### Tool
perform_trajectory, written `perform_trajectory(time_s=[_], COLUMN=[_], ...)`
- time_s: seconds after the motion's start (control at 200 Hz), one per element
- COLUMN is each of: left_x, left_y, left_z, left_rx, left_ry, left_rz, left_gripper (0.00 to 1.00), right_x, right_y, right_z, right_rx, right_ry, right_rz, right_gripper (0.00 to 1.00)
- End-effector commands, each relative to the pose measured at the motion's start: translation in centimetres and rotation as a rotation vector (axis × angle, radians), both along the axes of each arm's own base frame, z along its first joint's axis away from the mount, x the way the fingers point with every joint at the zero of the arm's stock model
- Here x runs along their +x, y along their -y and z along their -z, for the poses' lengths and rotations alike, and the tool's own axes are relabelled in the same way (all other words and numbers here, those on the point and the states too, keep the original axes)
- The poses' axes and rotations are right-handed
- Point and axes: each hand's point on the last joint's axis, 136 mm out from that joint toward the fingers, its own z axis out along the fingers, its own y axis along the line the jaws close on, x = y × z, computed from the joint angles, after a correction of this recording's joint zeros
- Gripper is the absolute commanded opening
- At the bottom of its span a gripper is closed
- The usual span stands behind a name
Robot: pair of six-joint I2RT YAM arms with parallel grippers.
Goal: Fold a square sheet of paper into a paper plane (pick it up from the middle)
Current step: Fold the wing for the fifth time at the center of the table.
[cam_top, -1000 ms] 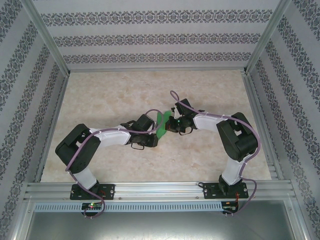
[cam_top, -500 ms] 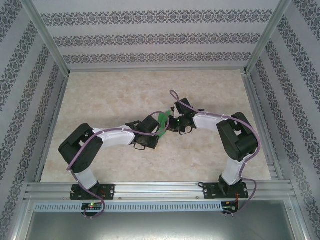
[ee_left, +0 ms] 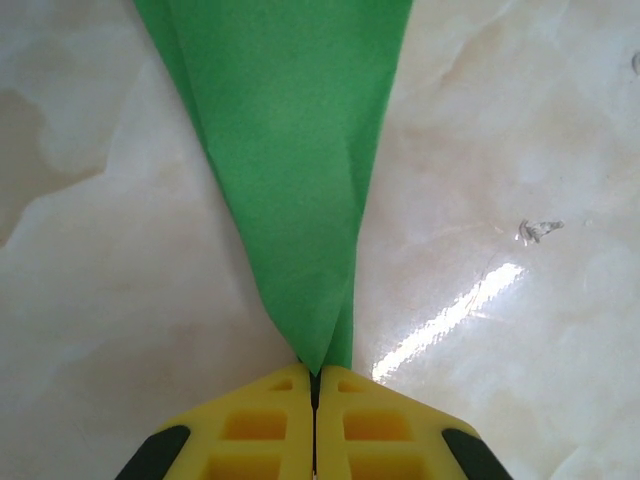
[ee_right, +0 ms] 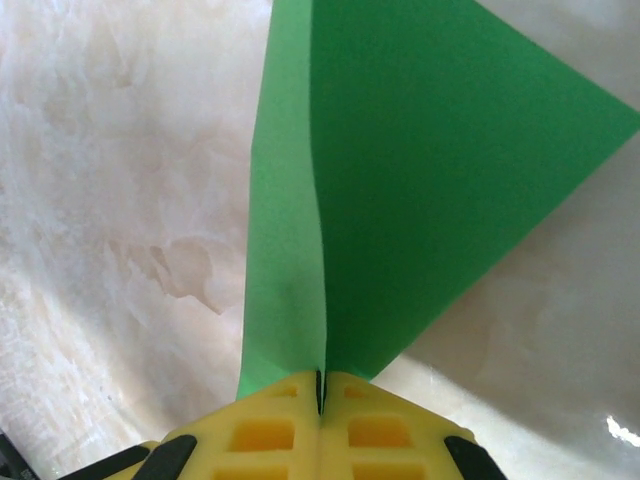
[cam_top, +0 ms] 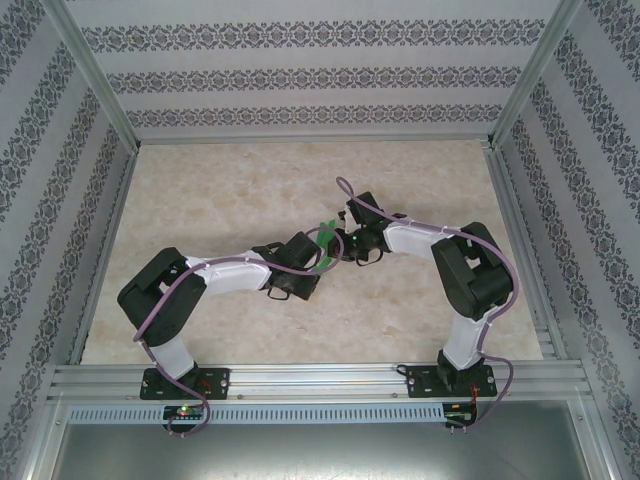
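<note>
Left gripper (ee_left: 316,377) and right gripper (ee_right: 321,380) each clamp the creased paper (cam_top: 325,243) above the table (cam_top: 230,180); most folds judged outstanding.

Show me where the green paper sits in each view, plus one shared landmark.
Top external: the green paper stands edge-on near the picture's centre, between the left gripper and the right gripper.
Left wrist: the green paper fans up from the shut left gripper at bottom centre to the top edge.
Right wrist: the green paper rises from the shut right gripper, spreading to the upper right.
Shared landmark: the marbled beige tabletop.
</note>
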Motion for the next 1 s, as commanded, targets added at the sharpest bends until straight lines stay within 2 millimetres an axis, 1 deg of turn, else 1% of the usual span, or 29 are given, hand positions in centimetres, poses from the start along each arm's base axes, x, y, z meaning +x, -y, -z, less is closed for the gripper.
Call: perform_trajectory(time_s=[0.0,0.25,0.42,0.679,0.909,0.999], left_x=[-2.2,-2.3,-2.4,-2.6,-2.7,-2.7], left_y=[-2.6,-2.7,-2.5,-2.8,-2.8,-2.8], left_z=[1.7,1.8,1.8,2.3,2.6,2.6], left_rx=[0.148,0.163,0.154,0.178,0.178,0.179], left_ry=[-0.059,-0.059,-0.066,-0.073,-0.083,-0.085], left_rz=[0.067,0.11,0.124,0.133,0.144,0.146], left_gripper=[0.08,0.08,0.08,0.08,0.07,0.07], right_x=[0.9,1.4,1.6,2.2,2.6,2.7], right_y=[-0.4,-0.9,-1.5,-2.1,-2.5,-2.4], right_z=[-0.3,-0.9,-1.5,-1.9,-1.2,-0.9], right_rx=[0.003,0.018,0.062,0.104,0.112,0.108], right_ry=[0.023,0.042,0.051,0.054,0.039,0.037], right_rz=[-0.019,-0.031,-0.045,-0.06,-0.076,-0.076], right_gripper=[0.03,0.03,0.03,0.03,0.03,0.03])
